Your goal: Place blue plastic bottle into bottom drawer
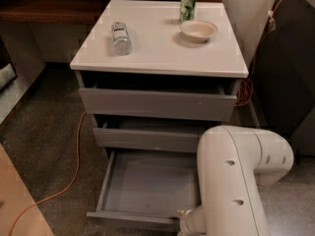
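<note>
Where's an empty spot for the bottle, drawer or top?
The bottom drawer is pulled out and bare inside, though the robot arm covers its right end. On the cabinet top, the front strip and the middle between the blue plastic bottle and the bowl are free. Bowl and green can crowd the back right. The gripper is partly in view.

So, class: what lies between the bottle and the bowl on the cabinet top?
Nothing: the camera view shows bare white cabinet top between the blue plastic bottle and the bowl. The gripper is partly in view by the bottom drawer's front edge.
</note>
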You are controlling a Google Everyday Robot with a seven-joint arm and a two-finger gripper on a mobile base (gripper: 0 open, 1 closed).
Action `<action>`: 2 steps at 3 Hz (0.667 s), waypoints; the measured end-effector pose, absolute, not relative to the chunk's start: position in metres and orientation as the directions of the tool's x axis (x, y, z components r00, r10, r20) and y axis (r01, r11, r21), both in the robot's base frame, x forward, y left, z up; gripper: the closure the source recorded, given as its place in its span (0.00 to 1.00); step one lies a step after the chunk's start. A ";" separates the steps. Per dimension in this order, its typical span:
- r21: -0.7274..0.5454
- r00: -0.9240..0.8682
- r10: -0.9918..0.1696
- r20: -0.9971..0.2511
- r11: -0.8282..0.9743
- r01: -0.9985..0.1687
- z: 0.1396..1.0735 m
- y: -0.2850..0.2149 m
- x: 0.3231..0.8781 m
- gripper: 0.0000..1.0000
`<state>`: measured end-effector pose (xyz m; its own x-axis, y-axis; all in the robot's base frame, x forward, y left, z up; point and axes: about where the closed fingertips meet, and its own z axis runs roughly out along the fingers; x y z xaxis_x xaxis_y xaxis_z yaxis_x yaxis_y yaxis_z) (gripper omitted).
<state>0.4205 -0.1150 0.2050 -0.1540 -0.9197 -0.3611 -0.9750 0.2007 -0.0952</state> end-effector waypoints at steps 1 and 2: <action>-0.131 -0.063 -0.919 -0.390 0.123 -0.984 0.244 -0.089 0.393 0.00; -0.148 0.004 -0.899 -0.438 0.067 -0.987 0.287 -0.074 0.376 0.00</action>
